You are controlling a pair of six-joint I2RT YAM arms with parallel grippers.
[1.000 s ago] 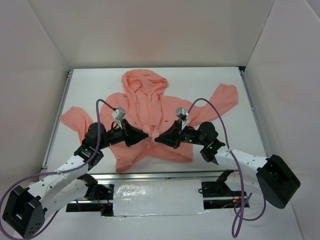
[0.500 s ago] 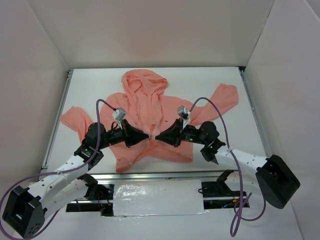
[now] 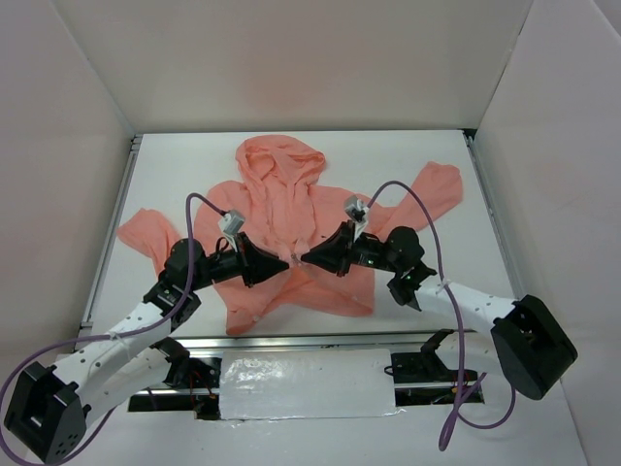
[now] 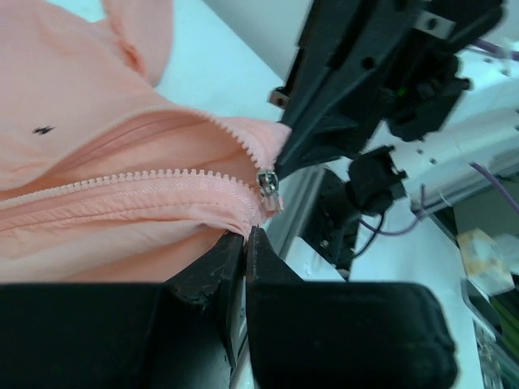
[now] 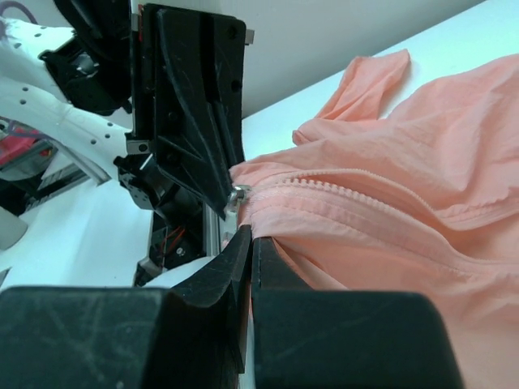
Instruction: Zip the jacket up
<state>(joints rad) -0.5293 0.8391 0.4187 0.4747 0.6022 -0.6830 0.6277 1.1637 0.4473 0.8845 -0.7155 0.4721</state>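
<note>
The salmon-pink jacket (image 3: 281, 199) lies on its back on the white table, hood at the far side and sleeves spread. My left gripper (image 3: 284, 264) and right gripper (image 3: 307, 258) meet tip to tip at the lower front. Each is shut on a fabric edge beside the zipper. In the left wrist view my gripper (image 4: 245, 235) pinches the fabric just below the metal zipper slider (image 4: 269, 186). In the right wrist view my gripper (image 5: 250, 235) pinches the other edge under the slider (image 5: 236, 197). The zipper teeth (image 4: 122, 180) are still parted beyond the slider. A tiny dark chest mark (image 4: 42, 130) shows.
White walls (image 3: 87, 87) enclose the table on three sides. A metal rail (image 3: 291, 340) and a white padded strip (image 3: 306, 386) run along the near edge. Purple cables (image 3: 427, 243) loop over both arms. The jacket hem (image 3: 291, 296) bunches below the grippers.
My right gripper has moved slightly toward the far side with the fabric edge in it. The left gripper has barely moved. Both stay shut.
</note>
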